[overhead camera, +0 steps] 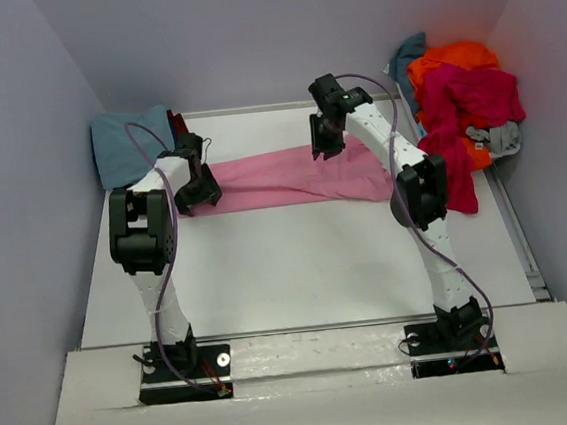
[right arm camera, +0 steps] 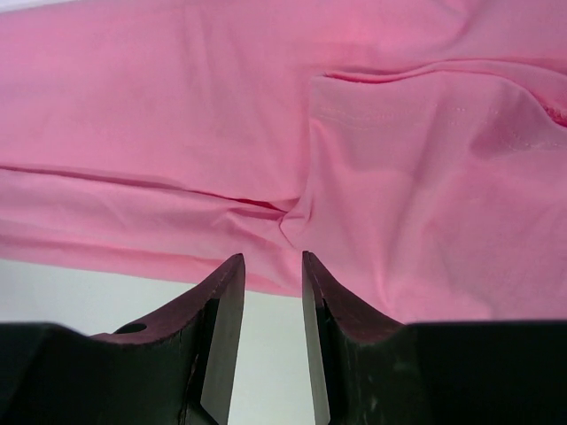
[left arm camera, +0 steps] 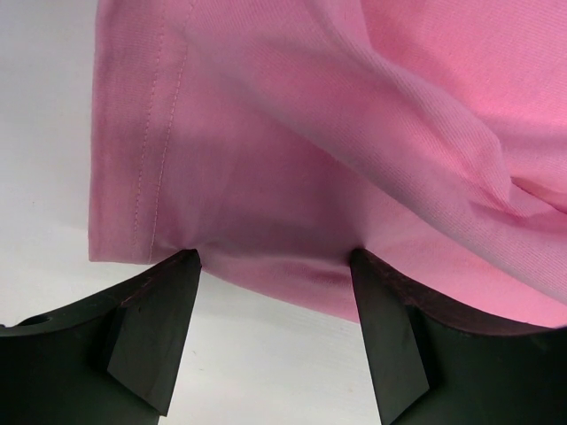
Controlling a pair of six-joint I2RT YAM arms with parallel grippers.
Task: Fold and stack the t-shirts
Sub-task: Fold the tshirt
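A light pink t-shirt point(overhead camera: 280, 178) lies as a long folded strip across the far middle of the white table. My left gripper point(overhead camera: 204, 193) is at its left end, jaws wide open, with the hemmed edge of the pink cloth point(left arm camera: 310, 133) resting at the fingertips of the left gripper point(left arm camera: 275, 258). My right gripper point(overhead camera: 325, 146) is over the strip's far edge right of centre. In the right wrist view the gripper point(right arm camera: 271, 258) has its jaws a narrow gap apart, bare table showing between them, tips at the edge of the puckered pink cloth point(right arm camera: 266, 115).
A folded dusty teal-blue shirt point(overhead camera: 131, 142) lies at the back left corner. At the back right is a loose pile: orange point(overhead camera: 455, 60), crimson-magenta point(overhead camera: 469, 99), teal point(overhead camera: 407, 60) and grey point(overhead camera: 497, 137) shirts. Walls close in both sides.
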